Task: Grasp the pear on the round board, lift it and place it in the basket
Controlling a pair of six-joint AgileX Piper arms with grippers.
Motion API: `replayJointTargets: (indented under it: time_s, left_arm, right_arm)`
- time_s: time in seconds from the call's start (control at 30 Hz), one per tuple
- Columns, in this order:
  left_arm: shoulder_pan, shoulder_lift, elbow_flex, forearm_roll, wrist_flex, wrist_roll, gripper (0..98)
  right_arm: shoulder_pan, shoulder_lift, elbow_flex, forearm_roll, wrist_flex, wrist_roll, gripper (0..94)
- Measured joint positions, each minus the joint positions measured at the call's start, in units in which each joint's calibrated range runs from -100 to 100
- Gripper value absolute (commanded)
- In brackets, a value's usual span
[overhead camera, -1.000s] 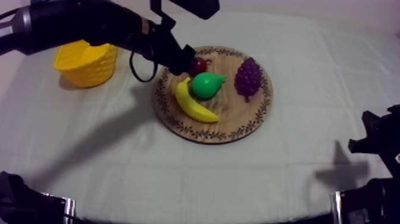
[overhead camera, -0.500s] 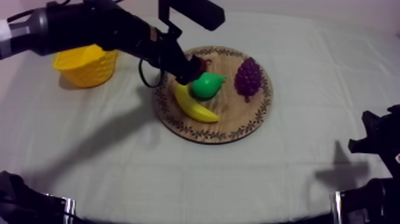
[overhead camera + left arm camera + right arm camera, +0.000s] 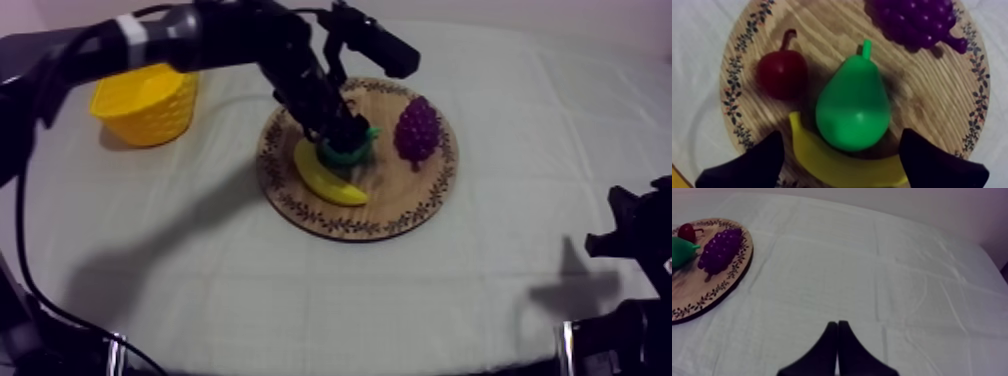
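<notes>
The green pear (image 3: 352, 153) lies in the middle of the round wooden board (image 3: 372, 226), stem toward the bunch of grapes (image 3: 417, 130). My left gripper (image 3: 342, 134) hangs right over the pear. In the left wrist view the pear (image 3: 853, 107) sits between my left gripper's (image 3: 841, 134) black fingers (image 3: 747, 167), which stand wide apart and open, touching nothing. The yellow basket (image 3: 145, 104) stands at the far left of the table. My right gripper (image 3: 837, 325) is shut on nothing, low over bare cloth at the right.
A banana (image 3: 326, 178) curves along the pear's near side, close to the left fingers. A small red fruit (image 3: 782, 73) lies just beside the pear, and the grapes (image 3: 917, 20) beyond its stem. The right arm (image 3: 635, 240) rests at the table's right edge.
My left arm has swung right from the board's rim beside the red fruit to directly over the pear. The fruit and the right arm have not moved.
</notes>
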Motion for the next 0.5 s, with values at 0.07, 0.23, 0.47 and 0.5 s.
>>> replayJointTargets:
  time_s: [0.07,0.23,0.47,0.5]
  left_arm:
    - [0.35,3.09,-4.45,-0.12,3.76,0.26,79.2]
    - [0.94,10.32,-14.28,-1.35,13.9,1.73,68.5]
    - [0.78,15.34,-22.1,-2.37,23.09,4.16,58.4]
    - [0.78,15.49,-22.41,-2.59,23.76,4.54,57.4]
  right_arm:
    - [0.0,0.0,0.0,0.0,0.0,0.0,0.3]
    - [0.0,0.0,0.0,0.0,0.0,0.0,0.3]
    - [0.0,0.0,0.0,0.0,0.0,0.0,0.3]
    - [0.0,0.0,0.0,0.0,0.0,0.0,0.3]
